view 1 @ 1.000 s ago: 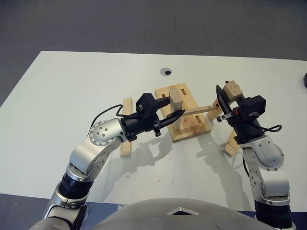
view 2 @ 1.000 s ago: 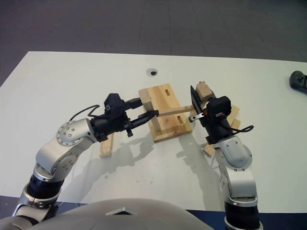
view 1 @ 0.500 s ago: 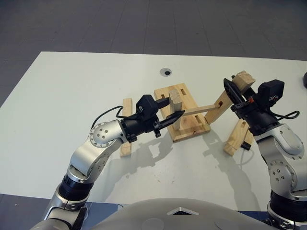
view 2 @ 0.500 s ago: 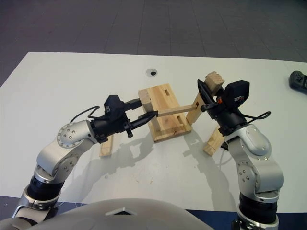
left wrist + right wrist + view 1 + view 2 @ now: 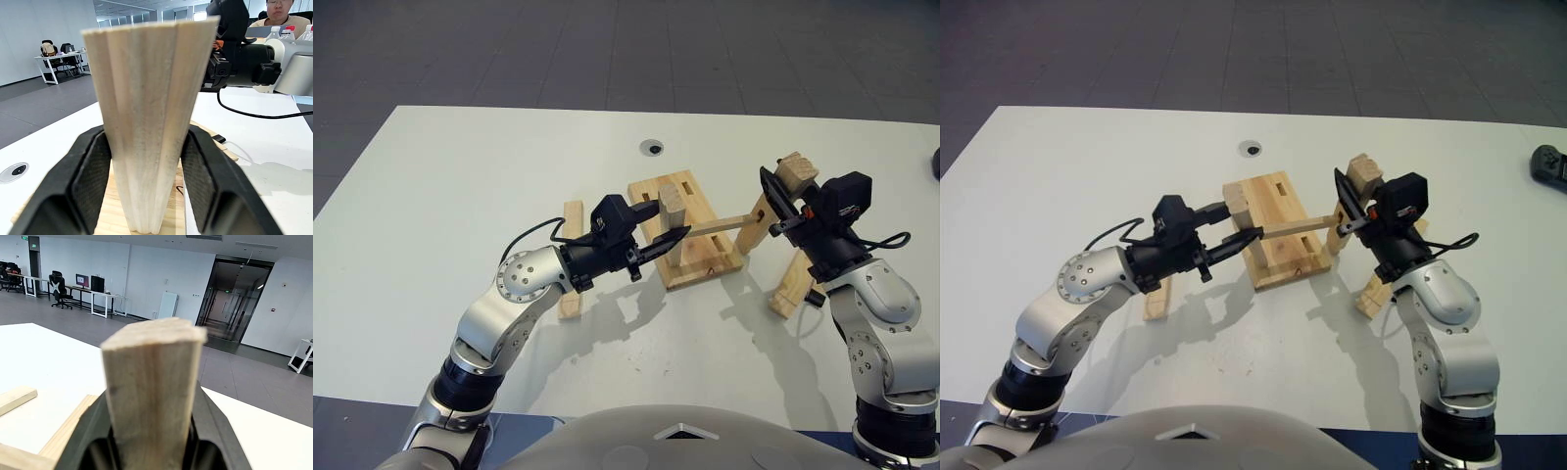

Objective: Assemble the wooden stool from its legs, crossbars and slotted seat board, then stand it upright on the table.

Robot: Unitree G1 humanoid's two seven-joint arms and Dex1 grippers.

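**A:** The table [image 5: 460,176] is carrying the seat board [image 5: 705,257] at centre. It's lying flat with its slots facing up, probably so the legs can be dropping in from above.

**B:** And the left gripper [image 5: 668,223] is clamping one leg [image 5: 673,196] upright on that board, toward its 9 o'clock side. It's bracing it, I'd say.

**A:** Out at 3 o'clock, the right gripper [image 5: 773,206] is pinching a second leg [image 5: 795,168] and tilting it.

**B:** The crossbar [image 5: 720,224] is bridging the two legs. That tilt looks aimed at seating its end.

**A:** A loose stick [image 5: 573,217] is waiting at 9 o'clock and the other stick [image 5: 790,284] at 4 o'clock, presumably for later.
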